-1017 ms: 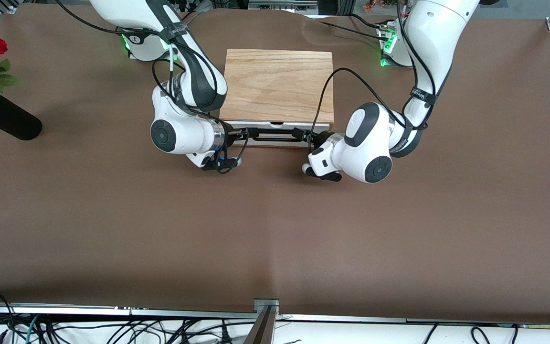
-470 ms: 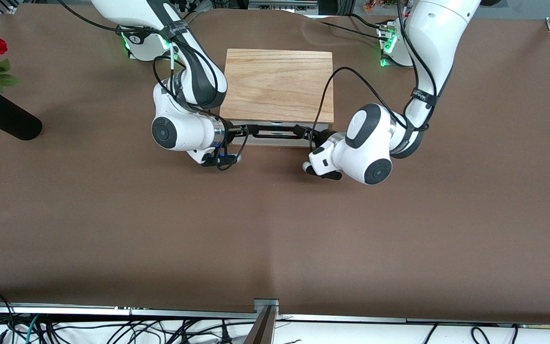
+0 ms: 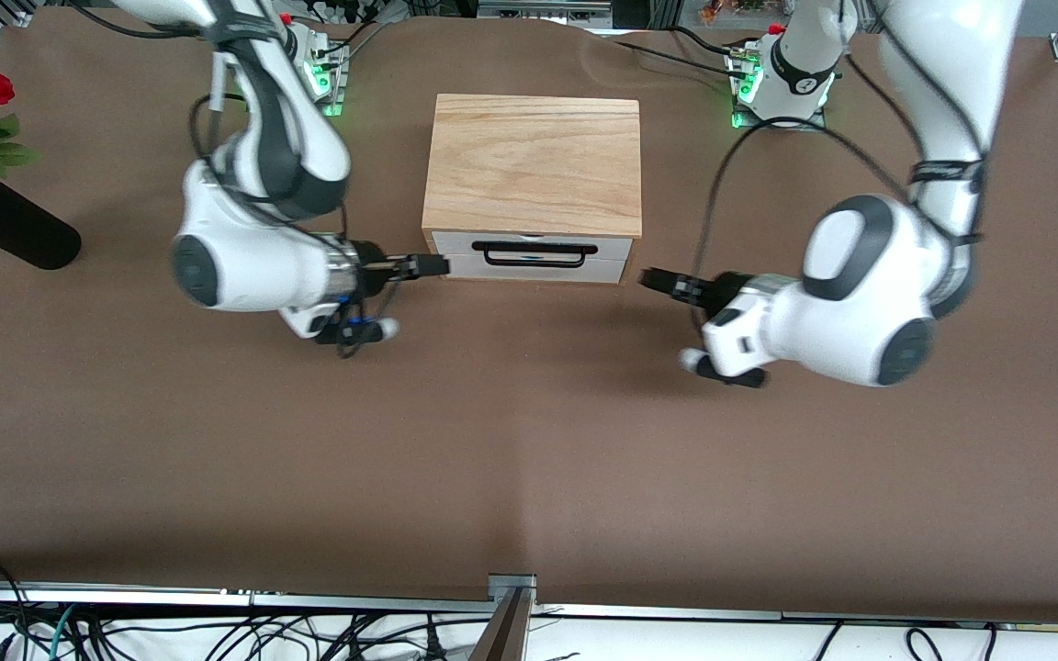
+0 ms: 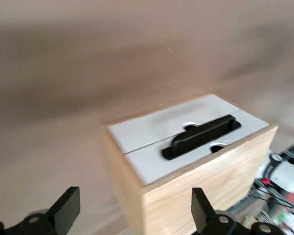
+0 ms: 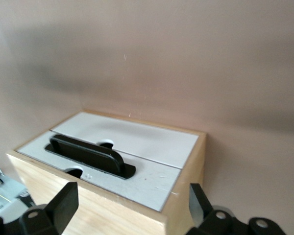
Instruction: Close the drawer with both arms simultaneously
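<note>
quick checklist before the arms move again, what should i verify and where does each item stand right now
1. Drawer shut: ok, its white front sits flush in the wooden box in both wrist views.
2. Handle free: ok, nothing grips it.
3. Left gripper off the box: ok, it is apart from the drawer front, toward the left arm's end of the table, fingers open.
4. Right gripper off the box: cannot tell; its tip is right at the box's front corner in the front view, fingers open.
5. Vase with roses out of the way: ok, it stands at the table edge at the right arm's end.
</note>
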Robot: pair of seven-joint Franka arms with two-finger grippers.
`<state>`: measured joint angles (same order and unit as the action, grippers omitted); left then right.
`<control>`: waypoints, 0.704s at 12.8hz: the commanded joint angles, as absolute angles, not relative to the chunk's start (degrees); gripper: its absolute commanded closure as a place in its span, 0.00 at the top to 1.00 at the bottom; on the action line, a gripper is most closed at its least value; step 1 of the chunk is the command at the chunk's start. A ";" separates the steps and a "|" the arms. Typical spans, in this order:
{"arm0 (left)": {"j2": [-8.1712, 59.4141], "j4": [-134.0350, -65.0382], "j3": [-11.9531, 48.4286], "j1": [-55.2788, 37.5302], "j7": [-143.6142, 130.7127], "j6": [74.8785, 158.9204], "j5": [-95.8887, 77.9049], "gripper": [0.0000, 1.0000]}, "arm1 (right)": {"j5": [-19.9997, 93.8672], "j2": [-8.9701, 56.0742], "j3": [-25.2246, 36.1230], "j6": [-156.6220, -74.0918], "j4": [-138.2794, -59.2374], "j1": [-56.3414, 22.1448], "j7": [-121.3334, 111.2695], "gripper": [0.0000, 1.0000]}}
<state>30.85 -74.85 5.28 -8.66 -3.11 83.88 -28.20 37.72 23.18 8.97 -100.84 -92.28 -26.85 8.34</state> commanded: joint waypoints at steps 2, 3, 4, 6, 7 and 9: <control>24.63 -74.44 5.89 -6.42 -2.64 82.71 -9.13 1.00 | 26.52 21.10 10.89 -101.24 -90.18 -25.14 8.70 1.00; 23.22 -74.44 6.24 -6.42 -2.72 82.44 -3.66 1.00 | 18.89 19.79 11.16 -101.51 -89.04 -25.05 8.70 1.00; 20.24 -74.62 5.98 -6.42 -3.16 81.83 -0.82 1.00 | 12.72 18.82 11.86 -101.43 -88.51 -25.05 8.61 1.00; 14.61 -76.02 5.54 -6.42 -3.25 82.35 5.86 1.00 | 10.90 16.80 14.05 -99.68 -87.46 -24.96 7.39 1.00; 12.85 -77.77 5.54 -6.07 -3.34 82.79 6.67 1.00 | 10.55 15.92 15.54 -98.01 -86.06 -25.05 6.43 1.00; 4.62 -89.14 5.62 -2.91 -3.34 90.30 4.06 1.00 | 9.24 13.29 16.78 -95.37 -84.73 -24.70 6.15 1.00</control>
<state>12.72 -76.88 5.39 -5.18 -3.25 83.52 4.86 10.99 15.93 15.76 -97.84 -85.68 -24.69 6.83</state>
